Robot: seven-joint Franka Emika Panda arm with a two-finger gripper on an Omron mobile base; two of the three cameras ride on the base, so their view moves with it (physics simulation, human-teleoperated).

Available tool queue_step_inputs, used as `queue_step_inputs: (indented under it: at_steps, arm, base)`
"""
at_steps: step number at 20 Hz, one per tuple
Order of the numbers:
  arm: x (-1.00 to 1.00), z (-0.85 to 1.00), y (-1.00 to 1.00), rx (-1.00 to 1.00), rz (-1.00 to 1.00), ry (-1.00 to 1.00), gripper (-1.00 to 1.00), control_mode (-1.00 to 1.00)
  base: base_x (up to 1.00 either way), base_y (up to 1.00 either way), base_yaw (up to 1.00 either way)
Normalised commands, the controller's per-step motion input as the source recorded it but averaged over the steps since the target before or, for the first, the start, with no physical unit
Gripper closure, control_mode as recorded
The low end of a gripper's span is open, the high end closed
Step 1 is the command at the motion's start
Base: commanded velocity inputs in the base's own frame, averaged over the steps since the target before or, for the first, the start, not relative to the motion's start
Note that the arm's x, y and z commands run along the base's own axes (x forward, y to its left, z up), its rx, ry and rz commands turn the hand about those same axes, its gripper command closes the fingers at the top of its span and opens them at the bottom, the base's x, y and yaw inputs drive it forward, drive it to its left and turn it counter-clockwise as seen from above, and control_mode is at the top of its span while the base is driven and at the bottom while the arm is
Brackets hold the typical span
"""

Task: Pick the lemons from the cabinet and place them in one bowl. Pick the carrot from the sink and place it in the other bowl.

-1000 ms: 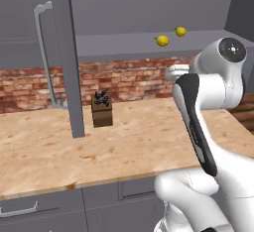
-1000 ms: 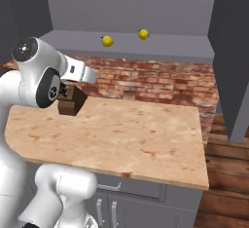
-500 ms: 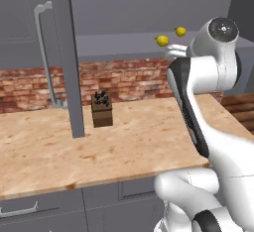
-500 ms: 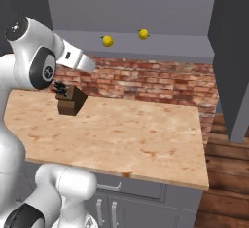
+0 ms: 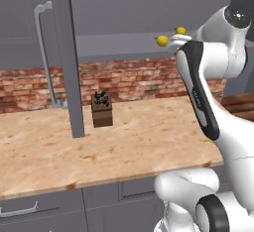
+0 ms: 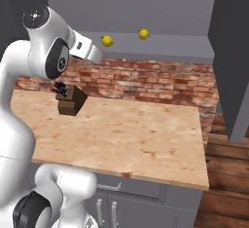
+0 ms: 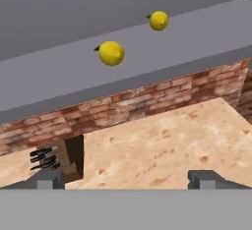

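Note:
Two lemons lie on the grey shelf (image 7: 54, 84) of the open cabinet (image 5: 119, 8): the nearer lemon (image 7: 111, 53) (image 5: 162, 40) (image 6: 107, 41) and the farther one (image 7: 159, 20) (image 5: 181, 30) (image 6: 143, 34). My gripper (image 7: 127, 179) is open and holds nothing. It is raised to about shelf height and points at the shelf, short of the nearer lemon. In the right base view my hand (image 6: 89, 50) hangs just left of that lemon. The carrot, the sink and both bowls are out of view.
A dark knife block (image 5: 102, 109) (image 6: 69, 100) (image 7: 56, 160) stands on the wooden counter (image 5: 149, 142) (image 6: 141, 134) by the brick wall. One open cabinet door (image 5: 67, 67) with a silver handle (image 5: 43, 52) hangs over the counter's left; another door (image 6: 238, 56) stands at the right.
The arm has lifted and the hand has risen from just below the shelf up to the shelf, close to the nearer lemon. The gripper stayed open.

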Motion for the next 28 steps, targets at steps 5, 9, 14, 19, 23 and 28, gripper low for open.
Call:
queue_step_inputs:
  at_steps: [5, 9, 14, 19, 23, 28]
  arm:
    - [0.21, 0.00, 0.00, -0.07, 0.12, -0.19, -1.00, -1.00]
    - [0.48, 0.10, -0.01, 0.00, 0.11, -0.04, -1.00, -1.00]
    - [0.52, 0.10, -0.05, 0.00, 0.05, 0.08, -1.00, -1.00]
    - [0.40, 0.11, -0.02, 0.00, 0.00, 0.26, -1.00, -1.00]
    - [0.45, 0.13, -0.01, 0.00, 0.00, 0.21, -1.00, -1.00]
    - [0.26, -0.01, 0.00, -0.01, 0.00, 0.00, -1.00, -1.00]
  base:
    - [0.00, 0.00, 0.00]
    - [0.00, 0.00, 0.00]
    - [0.00, 0.00, 0.00]
    - [0.00, 0.00, 0.00]
    - [0.00, 0.00, 0.00]
    - [0.00, 0.00, 0.00]
